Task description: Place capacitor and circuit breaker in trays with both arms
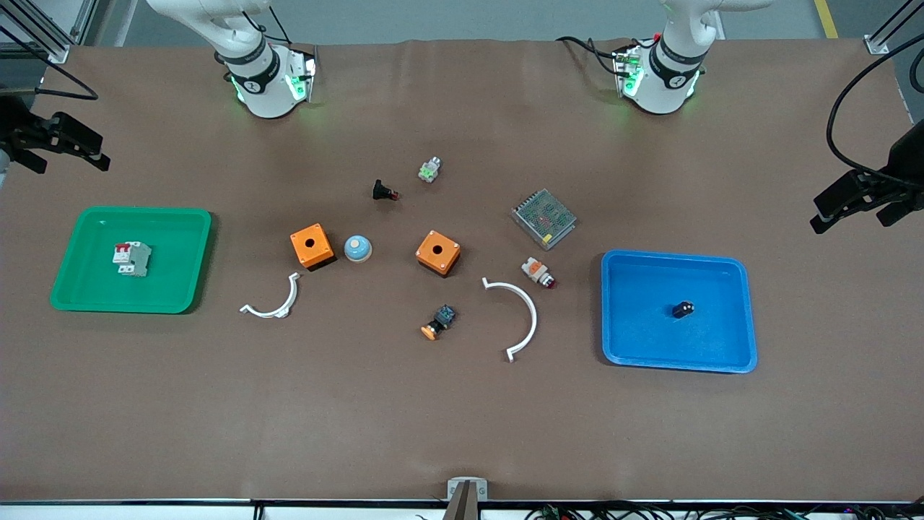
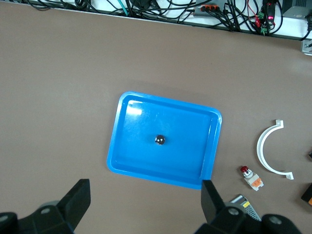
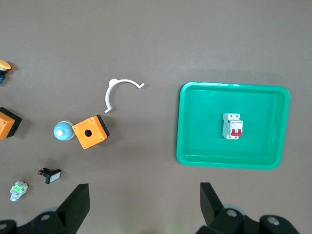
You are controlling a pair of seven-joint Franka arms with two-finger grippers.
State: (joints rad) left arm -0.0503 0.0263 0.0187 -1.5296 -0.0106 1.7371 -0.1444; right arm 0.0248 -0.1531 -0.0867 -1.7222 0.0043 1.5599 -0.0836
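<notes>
The capacitor (image 1: 683, 309), a tiny black cylinder with a pale end, lies in the blue tray (image 1: 650, 289) at the left arm's end of the table. The left wrist view also shows the capacitor (image 2: 160, 140) alone in the blue tray (image 2: 141, 146). The circuit breaker (image 1: 131, 258), a white-grey block with red toggles, lies in the green tray (image 1: 94, 282) at the right arm's end. The circuit breaker (image 3: 232, 126) rests apart from the green tray's (image 3: 204, 136) walls. My left gripper (image 2: 145, 192) and my right gripper (image 3: 144, 192) hang open and empty, high over bare table near their bases.
Between the trays lie two orange boxes (image 1: 312, 245) (image 1: 438, 252), a blue-domed button (image 1: 357, 248), two white curved clips (image 1: 274, 307) (image 1: 523, 314), a metal mesh unit (image 1: 544, 217), a black push-button (image 1: 384, 191), a white-and-orange button (image 1: 538, 271) and an orange-capped button (image 1: 439, 321).
</notes>
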